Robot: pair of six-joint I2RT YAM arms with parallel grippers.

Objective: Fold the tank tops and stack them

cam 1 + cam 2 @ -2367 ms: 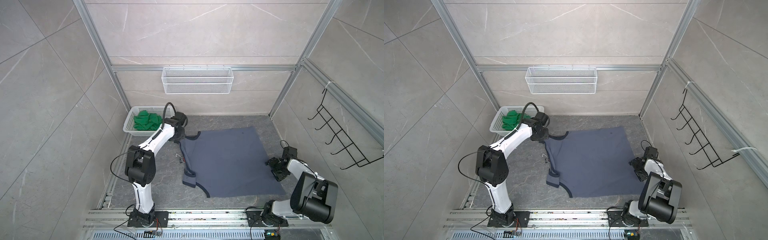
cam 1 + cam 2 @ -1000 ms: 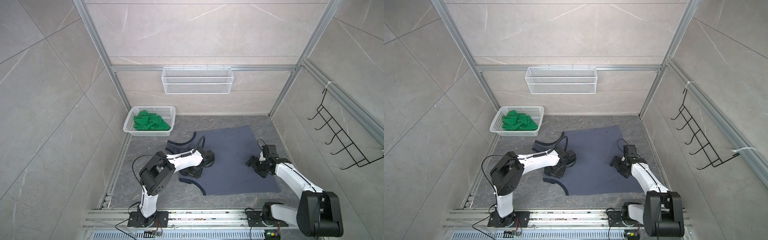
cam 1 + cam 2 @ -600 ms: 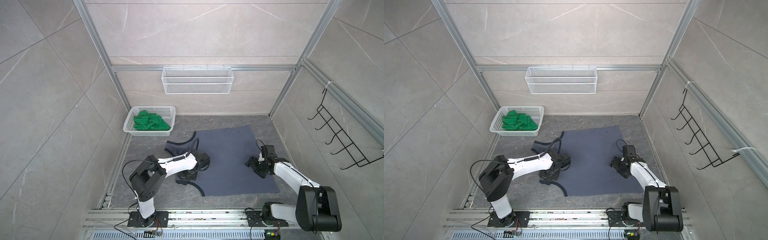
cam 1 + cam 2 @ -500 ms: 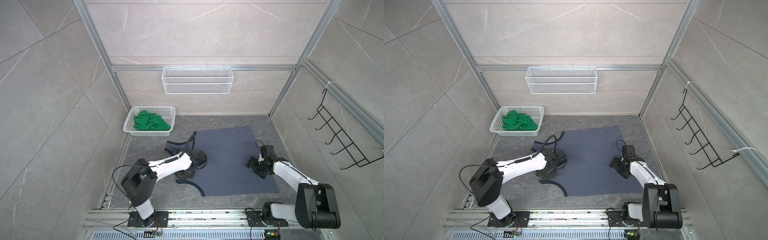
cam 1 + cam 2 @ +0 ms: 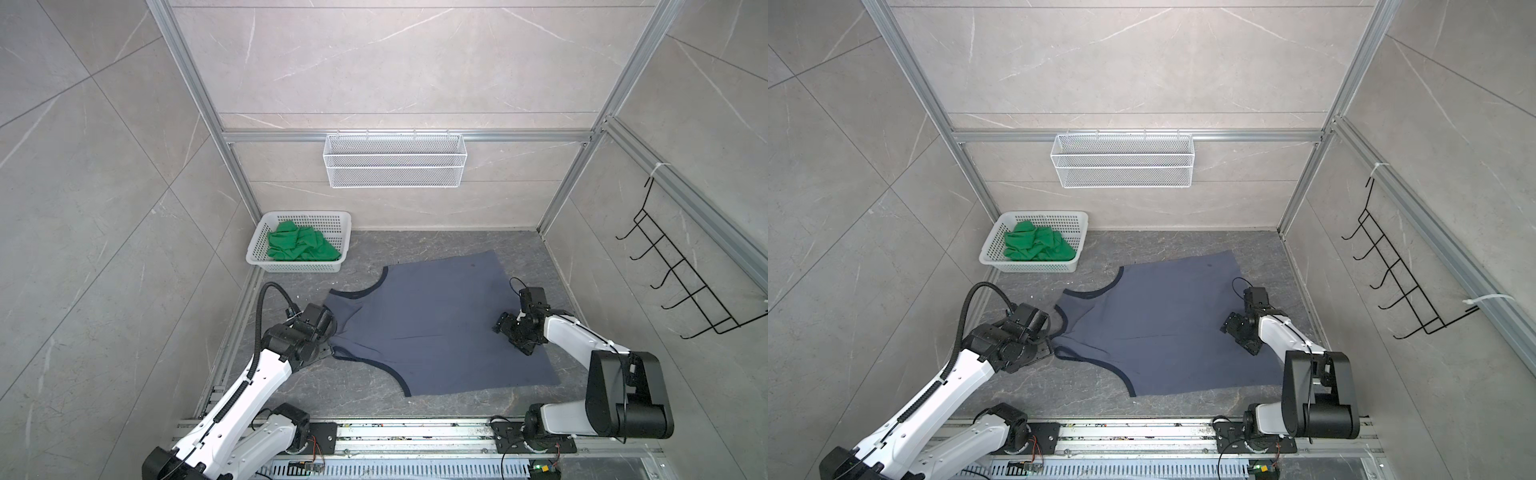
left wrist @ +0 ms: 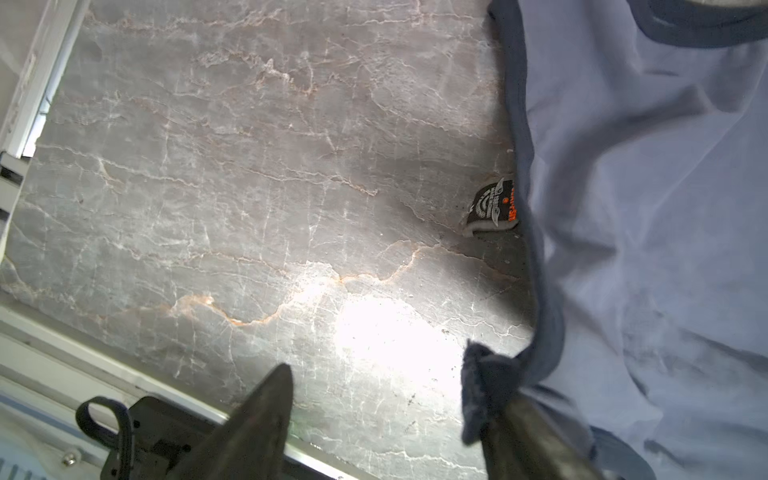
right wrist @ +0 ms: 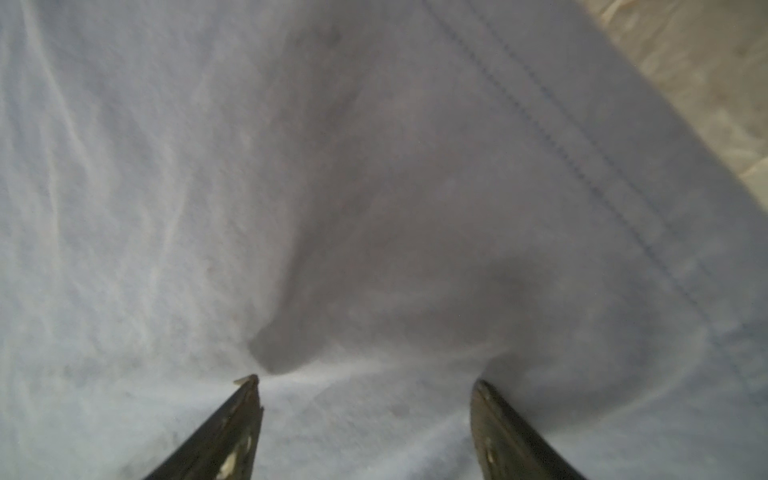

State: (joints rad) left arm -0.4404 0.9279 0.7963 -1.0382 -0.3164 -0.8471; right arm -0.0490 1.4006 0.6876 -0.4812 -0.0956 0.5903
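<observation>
The left claw [image 6: 386,374] was seen spread wide with nothing clamped. The dark trim [image 6: 478,386] of the blue tank top [image 5: 436,324] was draped over one fingertip. The right claw [image 7: 363,380] was likewise spread, its tips pressed onto the blue cloth near the stitched hem. Cloth was puckered between them but not pinched. The blue tank top was laid flat mid-desk [image 5: 365,399], straps toward the left arm and hem toward the right arm. A small black label [image 6: 492,205] was seen poking from under the trim. The green tank top [image 5: 301,247] was bunched in the white basket [image 5: 299,266] at the desk's far left corner.
</observation>
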